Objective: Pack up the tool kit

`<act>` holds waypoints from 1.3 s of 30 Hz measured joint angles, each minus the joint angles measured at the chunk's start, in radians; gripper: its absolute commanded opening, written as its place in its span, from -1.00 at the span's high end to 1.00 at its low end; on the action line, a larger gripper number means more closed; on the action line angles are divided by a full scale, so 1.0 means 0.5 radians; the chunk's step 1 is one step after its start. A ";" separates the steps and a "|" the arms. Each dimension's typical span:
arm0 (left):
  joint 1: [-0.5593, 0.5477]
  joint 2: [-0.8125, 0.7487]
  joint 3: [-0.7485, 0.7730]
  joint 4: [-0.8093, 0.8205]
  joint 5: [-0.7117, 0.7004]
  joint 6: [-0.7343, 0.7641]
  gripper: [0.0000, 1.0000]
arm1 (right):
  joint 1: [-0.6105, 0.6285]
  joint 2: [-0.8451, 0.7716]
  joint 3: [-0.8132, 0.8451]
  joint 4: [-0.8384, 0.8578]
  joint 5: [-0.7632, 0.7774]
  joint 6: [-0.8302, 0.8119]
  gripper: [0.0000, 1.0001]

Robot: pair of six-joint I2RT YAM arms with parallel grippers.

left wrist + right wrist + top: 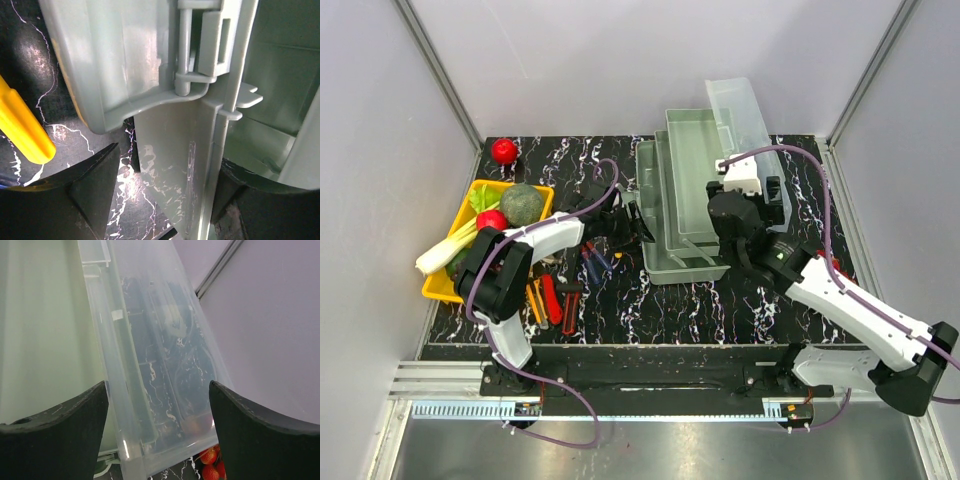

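Note:
The grey-green tool box [686,190] stands open mid-table, its clear lid [744,120] raised at the far right. My left gripper [634,224] is at the box's left side. In the left wrist view it [167,200] is open, and the jaws straddle the box's wall [175,145] near a hinge. My right gripper [740,222] is over the box's right side. In the right wrist view it [159,435] is open, with the clear lid [160,370] between the jaws. Loose tools [560,292] with red, orange and yellow handles lie left of the box. A yellow handle [22,125] shows in the left wrist view.
A yellow bin [440,285] with vegetables stands at the left edge. A red ball [504,150] lies at the far left corner. Strawberries [210,458] show below the lid in the right wrist view. Walls enclose the table on three sides.

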 measured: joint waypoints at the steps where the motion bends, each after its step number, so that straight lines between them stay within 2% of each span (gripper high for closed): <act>1: 0.000 0.002 0.001 0.000 0.000 -0.002 -0.33 | -0.013 -0.007 0.000 -0.011 -0.002 0.020 -0.68; 8: -0.001 0.002 0.001 -0.002 -0.002 -0.023 -0.33 | -0.143 -0.120 -0.035 -0.074 -0.140 0.165 -0.71; 14: -0.002 0.002 0.001 -0.004 -0.007 -0.024 -0.33 | -0.285 -0.334 -0.176 -0.085 -0.348 0.348 -0.80; 19: -0.001 0.002 0.001 -0.005 -0.050 -0.022 -0.33 | -0.359 -0.483 -0.319 -0.077 -0.431 0.507 -0.81; 29: 0.041 -0.001 0.001 -0.088 -0.156 -0.012 -0.33 | -0.426 -0.636 -0.555 -0.258 -0.417 0.958 -0.84; 32: 0.042 -0.001 0.001 -0.089 -0.172 -0.011 -0.33 | -0.426 -0.690 -0.580 -0.282 -0.420 1.028 -0.84; 36: 0.042 -0.001 0.001 -0.089 -0.180 -0.011 -0.33 | -0.426 -0.698 -0.585 -0.297 -0.395 1.088 -0.95; 39: 0.042 -0.001 0.005 -0.089 -0.184 -0.012 -0.24 | -0.426 -0.767 -0.639 -0.283 -0.371 1.144 -0.96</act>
